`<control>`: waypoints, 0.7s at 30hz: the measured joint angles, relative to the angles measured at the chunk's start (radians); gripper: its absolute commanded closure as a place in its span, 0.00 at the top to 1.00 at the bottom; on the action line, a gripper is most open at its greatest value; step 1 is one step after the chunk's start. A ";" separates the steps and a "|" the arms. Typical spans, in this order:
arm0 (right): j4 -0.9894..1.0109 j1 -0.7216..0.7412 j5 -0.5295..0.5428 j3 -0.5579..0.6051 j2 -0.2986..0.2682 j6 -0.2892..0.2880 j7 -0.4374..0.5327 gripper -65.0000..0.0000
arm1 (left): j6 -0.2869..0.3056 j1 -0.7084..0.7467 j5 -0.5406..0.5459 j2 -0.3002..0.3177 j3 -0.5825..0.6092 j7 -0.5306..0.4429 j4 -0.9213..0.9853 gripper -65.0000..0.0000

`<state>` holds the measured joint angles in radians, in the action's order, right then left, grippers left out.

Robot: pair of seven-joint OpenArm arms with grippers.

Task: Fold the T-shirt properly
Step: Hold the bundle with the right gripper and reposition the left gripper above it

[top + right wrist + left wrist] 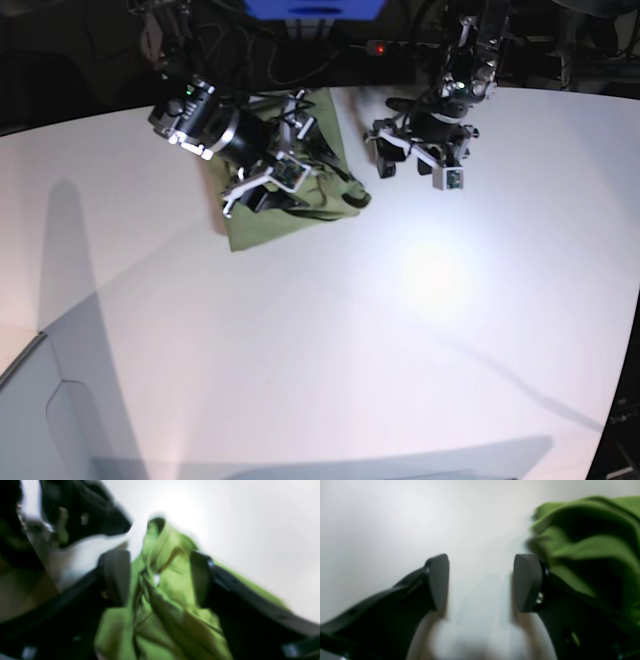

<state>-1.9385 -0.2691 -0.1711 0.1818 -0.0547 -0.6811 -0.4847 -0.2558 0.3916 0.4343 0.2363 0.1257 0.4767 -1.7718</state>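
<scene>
The olive-green T-shirt [268,225] lies crumpled near the back of the white table [400,330], left of centre. My right gripper [268,185] is above it. In the right wrist view the gripper [158,580] is open, with bunched T-shirt cloth [172,605] lying below its two fingers. My left gripper [418,165] hovers to the right of the shirt, apart from it. In the left wrist view this gripper [482,582] is open and empty over bare table, with the T-shirt [595,547] just beyond its right finger [527,582]. The white tag is not clearly visible.
A blue object [315,8] and dark cables run along the table's back edge behind both arms. A dark blurred shape [87,512] shows at the upper left of the right wrist view. The table's edge runs at the lower left [25,360].
</scene>
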 measured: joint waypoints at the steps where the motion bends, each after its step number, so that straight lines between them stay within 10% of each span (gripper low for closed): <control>1: -0.036 -0.014 0.009 0.000 -0.010 0.000 0.005 0.70 | -0.002 0.018 0.004 -0.001 -0.019 0.011 -0.018 0.60; 21: 0.049 -0.010 0.003 -0.251 -0.042 0.000 -0.019 0.71 | 0.003 0.078 0.004 -0.004 -0.242 0.018 -0.089 0.61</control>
<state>-1.8893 -0.2787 -0.1684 -0.0696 -0.0967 -0.6811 -0.5034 -0.2531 0.4694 0.4385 0.2325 -0.1165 0.4950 -1.8606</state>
